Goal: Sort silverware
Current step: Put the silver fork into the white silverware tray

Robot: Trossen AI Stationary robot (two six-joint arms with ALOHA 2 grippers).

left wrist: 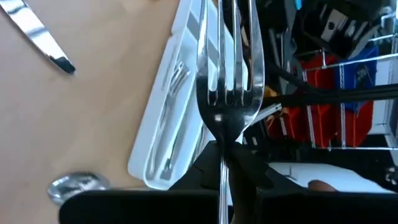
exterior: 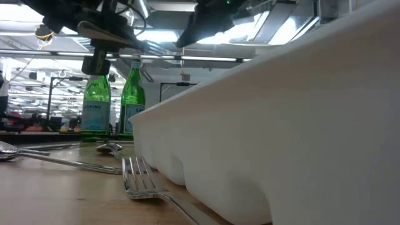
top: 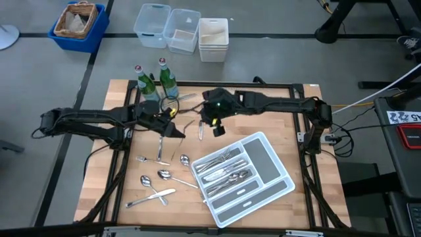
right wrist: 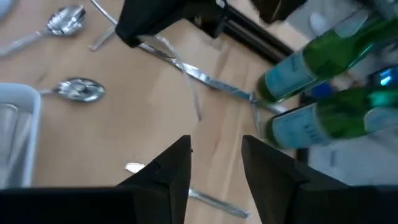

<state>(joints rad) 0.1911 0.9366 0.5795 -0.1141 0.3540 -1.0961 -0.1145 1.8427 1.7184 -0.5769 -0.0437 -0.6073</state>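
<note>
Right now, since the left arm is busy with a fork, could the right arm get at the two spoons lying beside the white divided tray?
Probably yes: the right gripper hangs open above a loose knife, and nothing covers the spoons beside the tray.

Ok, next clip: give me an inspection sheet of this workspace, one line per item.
Surface: wooden table, partly bare.
Job's things: white divided tray holding some silverware; loose spoons and other pieces lie beside it.
Clutter: two green bottles at the far edge.
Grippers: left gripper shut on a fork; right gripper open, holding nothing, over the table near the bottles.
Cables: yellow and white cables off the table's right side.
Surroundings: blue bin, clear containers on the floor.
</note>
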